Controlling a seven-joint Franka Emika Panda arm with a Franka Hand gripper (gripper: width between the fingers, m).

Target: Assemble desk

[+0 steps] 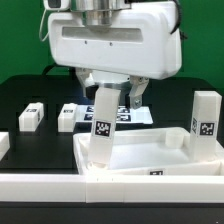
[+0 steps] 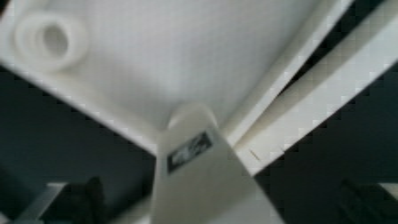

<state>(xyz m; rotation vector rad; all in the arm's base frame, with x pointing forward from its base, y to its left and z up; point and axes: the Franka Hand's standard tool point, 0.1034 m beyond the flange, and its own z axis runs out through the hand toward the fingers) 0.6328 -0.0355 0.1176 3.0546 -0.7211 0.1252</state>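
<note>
1. White plastic leg (image 1: 102, 128), tag facing outward, stands tilted in the panel's corner, with the claw open around its top end.
2. Its lower end sits on the tabletop panel (image 1: 150, 150) toward the exterior view's left.
3. The panel rests on the black bench (image 1: 30, 95). An upright leg (image 1: 205, 115) stands at its right side, and a loose leg (image 1: 30, 117) and a second loose leg (image 1: 67, 117) lie far left.
4. Likely step: gripping the leg to seat it. Its tip is already at the panel's corner, so next the claw needs to close on the leg, then straighten and seat it there.
</note>
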